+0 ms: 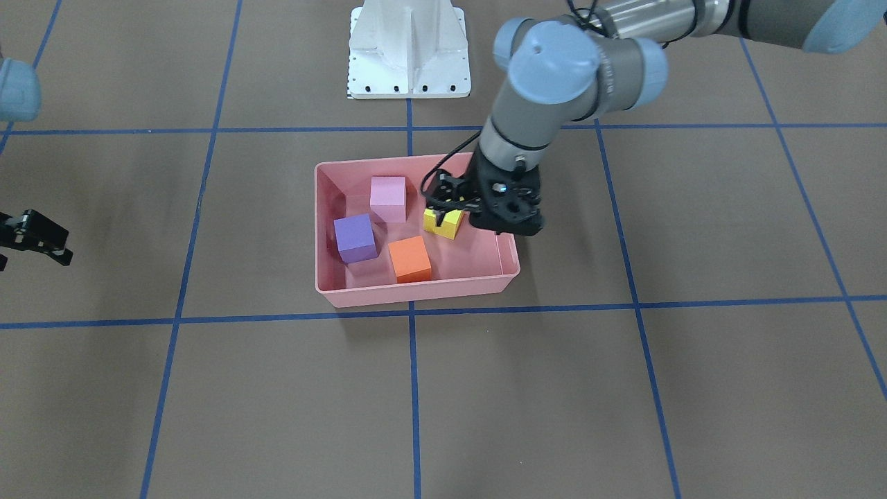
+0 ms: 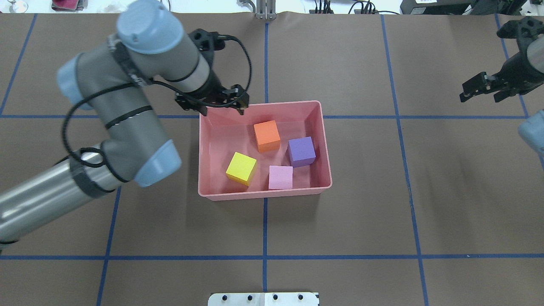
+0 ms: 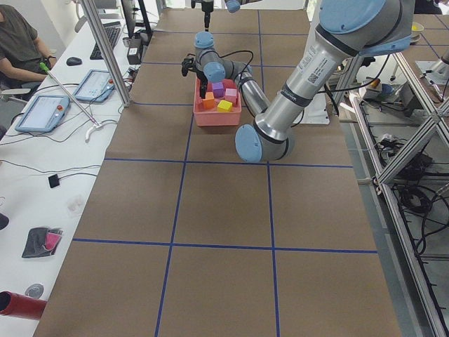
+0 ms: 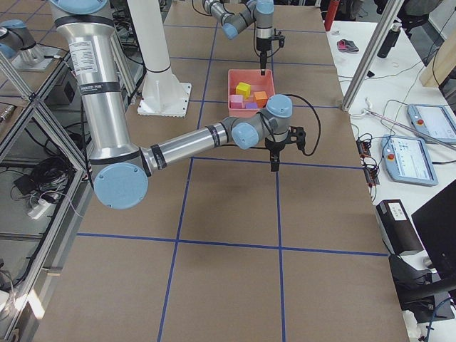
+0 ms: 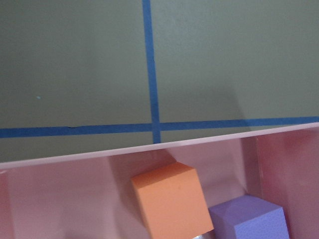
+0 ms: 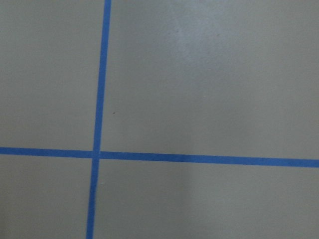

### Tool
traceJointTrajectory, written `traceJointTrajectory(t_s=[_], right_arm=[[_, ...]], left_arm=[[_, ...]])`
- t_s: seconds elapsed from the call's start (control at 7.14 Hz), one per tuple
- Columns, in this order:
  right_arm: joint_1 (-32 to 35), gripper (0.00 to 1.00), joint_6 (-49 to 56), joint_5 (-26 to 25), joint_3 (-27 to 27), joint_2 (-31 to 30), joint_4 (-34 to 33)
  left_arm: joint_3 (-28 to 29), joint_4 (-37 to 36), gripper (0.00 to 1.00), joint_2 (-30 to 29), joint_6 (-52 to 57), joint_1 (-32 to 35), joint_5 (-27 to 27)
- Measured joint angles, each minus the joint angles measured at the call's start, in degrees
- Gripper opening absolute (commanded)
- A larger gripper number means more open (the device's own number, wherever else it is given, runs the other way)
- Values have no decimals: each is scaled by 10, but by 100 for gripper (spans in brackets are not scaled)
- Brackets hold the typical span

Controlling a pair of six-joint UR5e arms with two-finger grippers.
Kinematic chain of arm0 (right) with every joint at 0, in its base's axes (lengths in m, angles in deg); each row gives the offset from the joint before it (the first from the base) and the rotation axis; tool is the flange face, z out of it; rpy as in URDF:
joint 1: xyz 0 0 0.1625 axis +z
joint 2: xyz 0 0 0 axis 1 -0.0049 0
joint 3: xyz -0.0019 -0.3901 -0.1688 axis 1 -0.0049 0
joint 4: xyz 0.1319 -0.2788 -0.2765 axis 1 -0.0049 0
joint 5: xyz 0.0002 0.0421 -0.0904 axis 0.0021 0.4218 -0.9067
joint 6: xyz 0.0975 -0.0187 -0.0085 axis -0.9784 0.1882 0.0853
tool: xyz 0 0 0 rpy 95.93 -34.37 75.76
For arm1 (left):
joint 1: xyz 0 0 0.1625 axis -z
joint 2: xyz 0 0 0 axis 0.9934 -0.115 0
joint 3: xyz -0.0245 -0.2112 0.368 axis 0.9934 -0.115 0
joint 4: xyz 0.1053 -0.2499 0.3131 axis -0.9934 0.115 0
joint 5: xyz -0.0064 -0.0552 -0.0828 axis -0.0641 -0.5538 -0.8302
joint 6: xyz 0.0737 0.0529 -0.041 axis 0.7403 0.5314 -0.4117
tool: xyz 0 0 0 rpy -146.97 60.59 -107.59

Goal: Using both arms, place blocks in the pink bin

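Observation:
The pink bin [image 2: 263,195] sits mid-table and holds all four blocks: orange [image 2: 267,136], purple [image 2: 301,151], light pink [image 2: 281,177] and yellow [image 2: 241,168]. My left gripper [image 2: 223,111] hangs open and empty above the bin's far-left corner, apart from the blocks. In the front view it [image 1: 447,204] overlaps the yellow block [image 1: 449,227]. The left wrist view shows the bin rim [image 5: 149,149], the orange block [image 5: 172,206] and the purple block [image 5: 249,221]. My right gripper [image 2: 479,95] is open and empty, far right of the bin over bare table.
The white pedestal base [image 1: 409,48] stands behind the bin on the robot's side. Blue tape lines cross the brown table cover. A side desk with tablets [image 3: 42,112] and a seated person lies beyond the table's far edge.

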Motion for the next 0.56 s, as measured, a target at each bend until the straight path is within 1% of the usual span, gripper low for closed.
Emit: traceJointTrajectory(t_s=[0.14, 0.28, 0.42, 0.56], right_arm=[[41, 99, 65, 18, -34, -3, 0], [78, 99, 124, 35, -69, -4, 0], [104, 99, 161, 44, -92, -5, 0], [122, 99, 179, 48, -105, -7, -2]], left_arm=[[-62, -15, 98, 91, 93, 52, -30], [-90, -21, 98, 176, 201, 126, -80], [-85, -23, 98, 234, 302, 203, -129], [-49, -26, 98, 269, 388, 274, -171]])
